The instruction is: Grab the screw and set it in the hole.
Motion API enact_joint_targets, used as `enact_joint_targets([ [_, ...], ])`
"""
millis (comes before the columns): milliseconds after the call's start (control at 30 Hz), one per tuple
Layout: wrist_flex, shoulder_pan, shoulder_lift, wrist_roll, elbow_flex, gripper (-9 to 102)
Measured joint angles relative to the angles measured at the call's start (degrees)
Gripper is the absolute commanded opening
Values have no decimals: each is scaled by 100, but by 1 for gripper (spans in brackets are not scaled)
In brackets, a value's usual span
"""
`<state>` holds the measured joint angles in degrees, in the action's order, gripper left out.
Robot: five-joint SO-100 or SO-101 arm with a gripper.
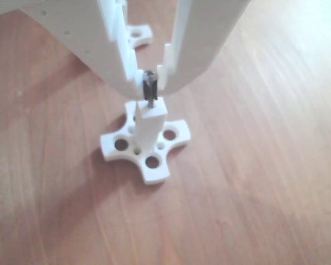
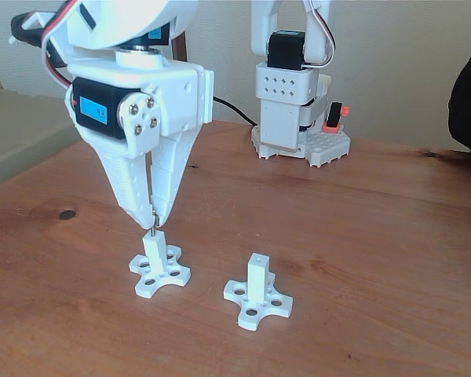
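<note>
My white gripper point(image 1: 150, 84) is shut on the screw point(image 1: 149, 88), which hangs upright with its dark head between the fingertips. The shank's tip meets the square top face of a white post point(image 1: 152, 124) on a cross-shaped base point(image 1: 121, 144). The hole there is covered by the tip, and how deep the screw sits cannot be told. In the fixed view the gripper point(image 2: 153, 214) stands straight above this left post point(image 2: 153, 250), with a short stretch of screw point(image 2: 153, 227) showing between them.
A second white post point(image 2: 257, 276) with a small hole in its top stands to the right on the wooden table point(image 2: 361, 236). The arm's base point(image 2: 294, 118) is at the back. A dark sleeve point(image 2: 469, 94) shows at the right edge.
</note>
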<state>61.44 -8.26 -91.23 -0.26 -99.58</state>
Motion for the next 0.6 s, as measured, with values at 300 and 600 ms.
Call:
enact_joint_targets([
  [300,-79,0,9,0,0,-4],
  [600,-79,0,9,0,0,-4],
])
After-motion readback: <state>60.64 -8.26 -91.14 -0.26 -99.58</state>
